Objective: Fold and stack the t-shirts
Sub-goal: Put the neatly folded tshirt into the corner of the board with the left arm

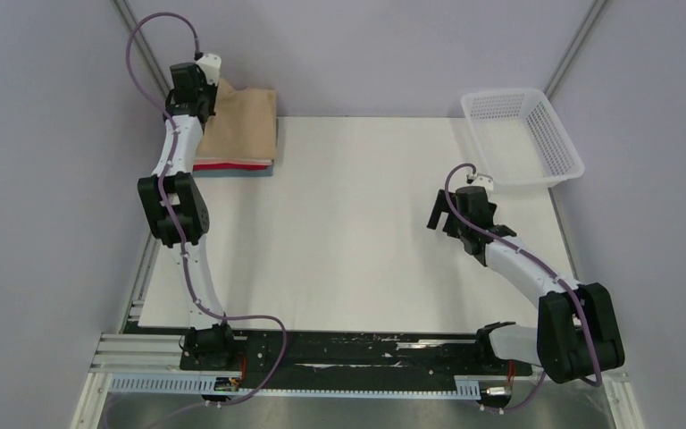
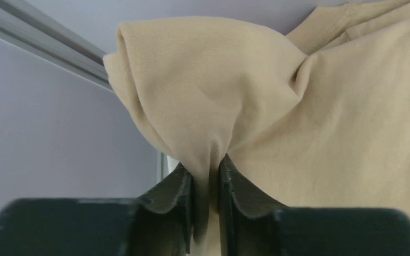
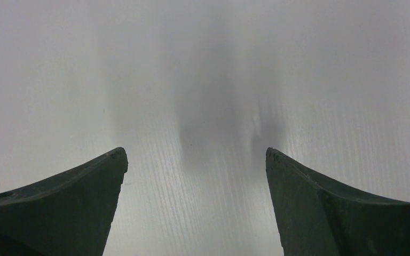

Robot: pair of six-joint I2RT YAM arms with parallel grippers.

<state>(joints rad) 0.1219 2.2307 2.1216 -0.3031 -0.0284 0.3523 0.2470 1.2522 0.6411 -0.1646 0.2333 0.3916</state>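
A tan t-shirt [image 1: 246, 125] lies folded on top of a stack at the table's far left corner. Below it show thin edges of a red shirt [image 1: 232, 165] and a grey-blue shirt [image 1: 243, 172]. My left gripper [image 1: 204, 100] is at the stack's far left edge, shut on a bunched fold of the tan t-shirt [image 2: 203, 106], which is pinched between the fingers [image 2: 179, 186]. My right gripper [image 1: 440, 214] is open and empty over bare white table [image 3: 208, 80], right of centre. A thin pale shirt edge can be made out between the tan and red shirts.
A white plastic mesh basket [image 1: 522, 136] stands at the far right corner of the white table [image 1: 357, 232]. Grey walls close in the back and sides. A metal rail [image 2: 37, 37] runs behind the stack. The arm bases are at the near edge.
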